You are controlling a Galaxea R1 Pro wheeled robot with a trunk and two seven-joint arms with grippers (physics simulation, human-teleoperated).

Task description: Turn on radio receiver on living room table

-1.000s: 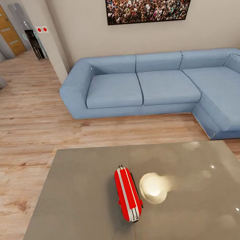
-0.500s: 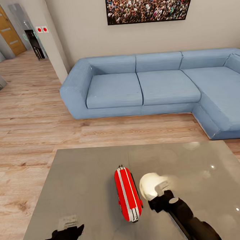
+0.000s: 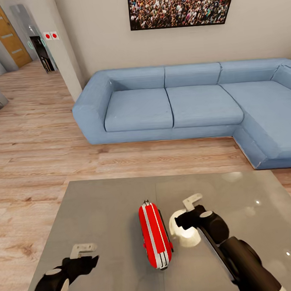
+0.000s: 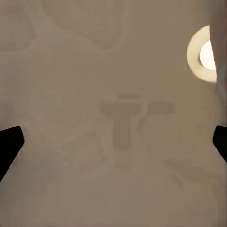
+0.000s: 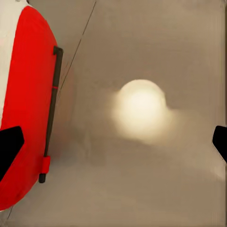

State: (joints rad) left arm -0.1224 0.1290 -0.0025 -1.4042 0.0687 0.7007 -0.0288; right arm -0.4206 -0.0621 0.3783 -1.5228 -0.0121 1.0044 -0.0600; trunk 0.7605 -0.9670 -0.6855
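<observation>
Glossy table (image 3: 107,218), seemingly cloth sofa (image 3: 168,104)

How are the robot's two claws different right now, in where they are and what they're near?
The right gripper hovers close beside the radio receiver, over a bright lamp reflection; the left gripper hangs farther from the radio, over bare table. The right reaches farther across the table than the left. Both are open and hold nothing.

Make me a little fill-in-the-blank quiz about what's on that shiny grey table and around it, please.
1. The small red radio with white stripes lies on the glossy grey ____.
2. Of the two end effectors, the ____ one is nearer the radio.
3. Behind the table stands a blue L-shaped ____.
4. The bright round reflection lies between the radio and the ____ arm.

Missing words: table; right; sofa; right
</observation>
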